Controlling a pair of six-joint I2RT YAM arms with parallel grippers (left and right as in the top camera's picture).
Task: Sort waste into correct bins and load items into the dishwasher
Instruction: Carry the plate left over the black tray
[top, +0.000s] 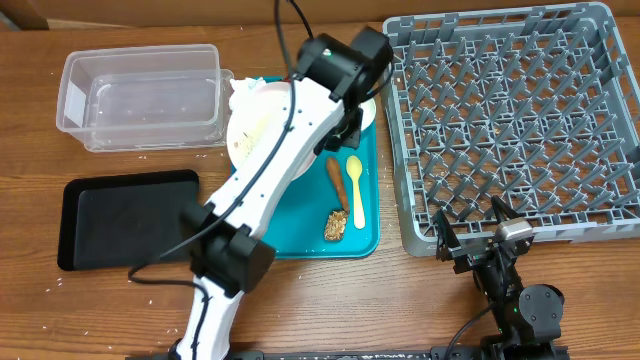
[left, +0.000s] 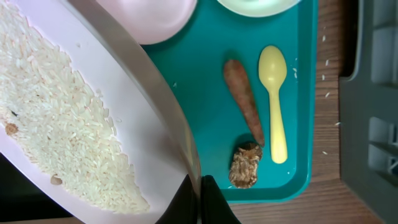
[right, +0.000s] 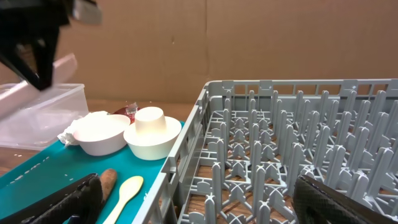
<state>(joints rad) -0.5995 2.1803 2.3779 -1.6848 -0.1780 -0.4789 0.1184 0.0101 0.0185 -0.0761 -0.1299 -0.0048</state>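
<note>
My left gripper (left: 200, 198), arm stretched across the tray (left: 199, 112), pinches the tilted plate (left: 81, 118) by its rim. My right gripper (top: 470, 230) rests wide open beside the rack (top: 520, 120).

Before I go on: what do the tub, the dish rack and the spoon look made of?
Tub: clear, slightly cloudy plastic; the table shows through its walls. Dish rack: grey moulded plastic, matte, with pegs and grid in one piece. Spoon: pale yellow, smooth, faint sheen, probably plastic.
</note>
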